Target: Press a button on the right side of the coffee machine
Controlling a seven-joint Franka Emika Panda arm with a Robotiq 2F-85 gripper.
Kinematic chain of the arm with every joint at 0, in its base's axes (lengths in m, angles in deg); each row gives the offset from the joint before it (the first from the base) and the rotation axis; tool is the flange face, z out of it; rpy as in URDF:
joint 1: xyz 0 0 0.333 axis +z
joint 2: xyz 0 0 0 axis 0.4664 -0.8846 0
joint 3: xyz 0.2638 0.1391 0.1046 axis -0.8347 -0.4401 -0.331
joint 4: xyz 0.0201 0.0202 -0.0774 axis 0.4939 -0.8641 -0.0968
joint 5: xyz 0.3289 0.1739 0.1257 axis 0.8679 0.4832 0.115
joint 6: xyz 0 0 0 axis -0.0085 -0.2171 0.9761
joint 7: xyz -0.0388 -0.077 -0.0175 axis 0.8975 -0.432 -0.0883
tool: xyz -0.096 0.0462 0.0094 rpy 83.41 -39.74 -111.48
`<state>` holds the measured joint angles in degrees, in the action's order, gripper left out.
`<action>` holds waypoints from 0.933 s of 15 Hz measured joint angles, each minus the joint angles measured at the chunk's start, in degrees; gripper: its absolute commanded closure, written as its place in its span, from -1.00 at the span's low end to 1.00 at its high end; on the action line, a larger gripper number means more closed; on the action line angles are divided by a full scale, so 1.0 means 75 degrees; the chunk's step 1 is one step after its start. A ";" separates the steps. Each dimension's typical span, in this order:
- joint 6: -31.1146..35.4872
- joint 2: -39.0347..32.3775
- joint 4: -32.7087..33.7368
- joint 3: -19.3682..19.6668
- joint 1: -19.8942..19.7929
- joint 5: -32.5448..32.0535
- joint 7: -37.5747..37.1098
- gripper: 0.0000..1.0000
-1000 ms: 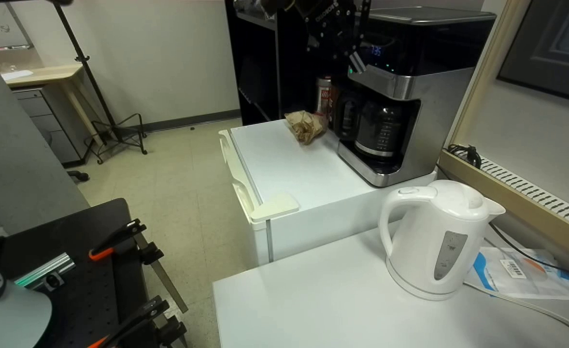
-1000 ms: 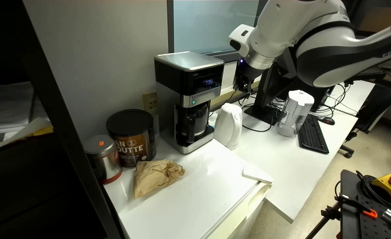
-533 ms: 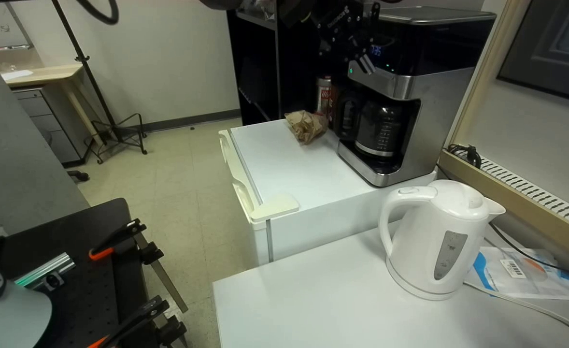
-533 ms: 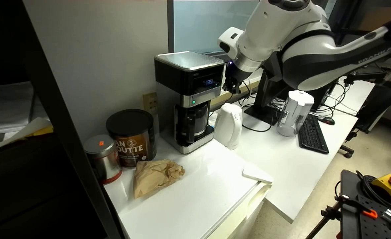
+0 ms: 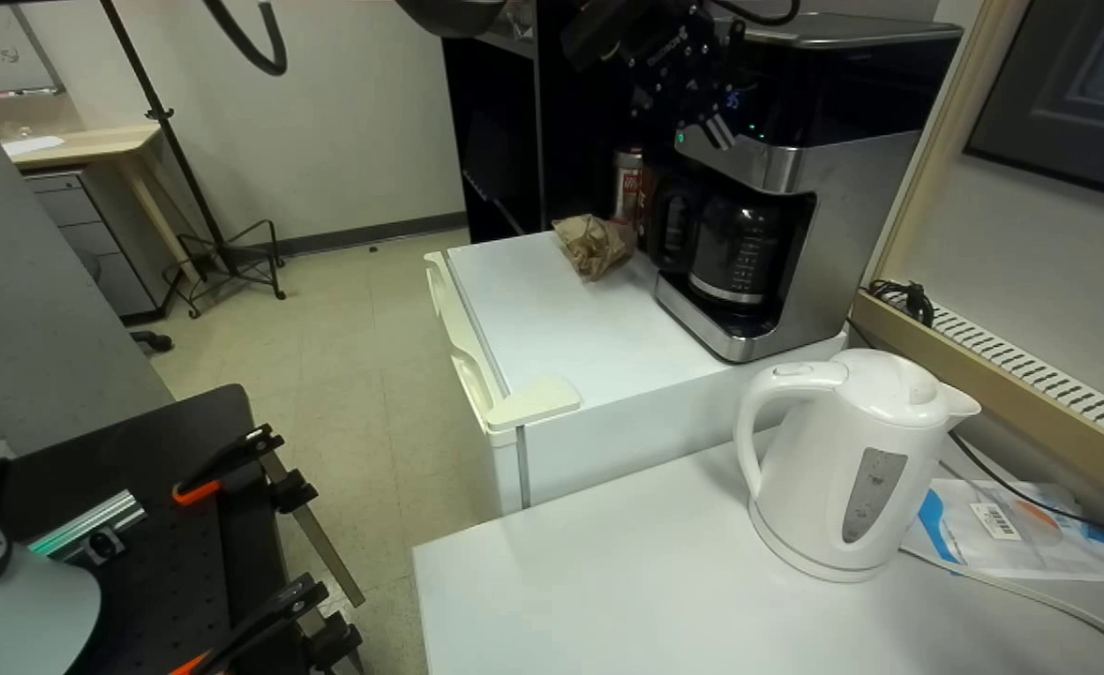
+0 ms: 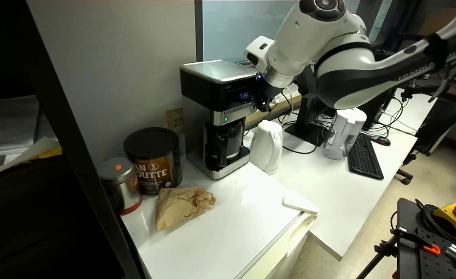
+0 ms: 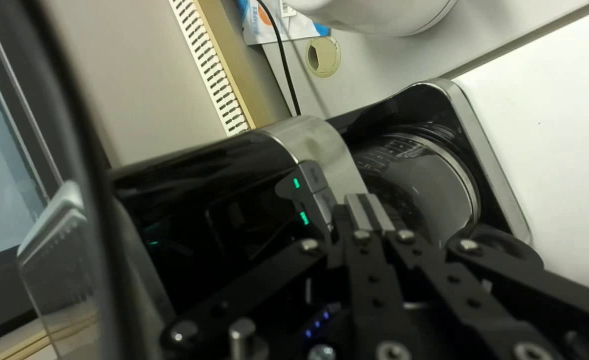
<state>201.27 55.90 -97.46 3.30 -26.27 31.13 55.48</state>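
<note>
The boxy black and silver coffee machine stands upright in both exterior views (image 5: pixel 857 216) (image 6: pixel 234 114), its dark glass carafe (image 5: pixel 735 248) inside. Its display is lit. In the wrist view, the silver band of the coffee machine (image 7: pixel 319 142) carries two grey buttons (image 7: pixel 320 187) beside green lights. My gripper (image 7: pixel 369 212) is shut and empty, its fingertips together just beside the lower button in the picture; whether they touch is unclear. The gripper also shows in front of the machine's panel in an exterior view (image 5: pixel 719 131), and by its front right edge in an exterior view (image 6: pixel 261 106).
A white kettle (image 5: pixel 852 478) stands on the desk beside the machine. A paper bag (image 6: pixel 183 205), a large coffee tin (image 6: pixel 152 159) and a smaller can (image 6: pixel 120 184) stand on the white fridge top (image 6: pixel 228 228). A monitor and a water jug (image 6: pixel 344 131) stand further along.
My gripper has moved towards the coffee machine's front and slightly downward, now at its panel edge. It stays shut. The coffee machine, kettle and bag have not moved.
</note>
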 measured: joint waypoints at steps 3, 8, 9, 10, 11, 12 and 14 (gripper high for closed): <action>0.0107 -0.0094 0.0110 0.0067 0.0038 -0.0141 -0.0139 0.99; 0.0107 -0.0100 0.0109 0.0098 0.0072 -0.0200 -0.0260 0.99; 0.0107 -0.0103 0.0109 0.0100 0.0074 -0.0214 -0.0265 0.99; 0.0107 -0.0106 0.0109 0.0101 0.0074 -0.0230 -0.0270 0.99; 0.0106 -0.0107 0.0109 0.0102 0.0076 -0.0244 -0.0272 0.99; 0.0106 -0.0107 0.0108 0.0104 0.0079 -0.0259 -0.0273 0.99; 0.0104 -0.0107 0.0104 0.0110 0.0088 -0.0290 -0.0273 0.99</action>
<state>202.05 55.09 -96.68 4.12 -25.61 28.95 53.43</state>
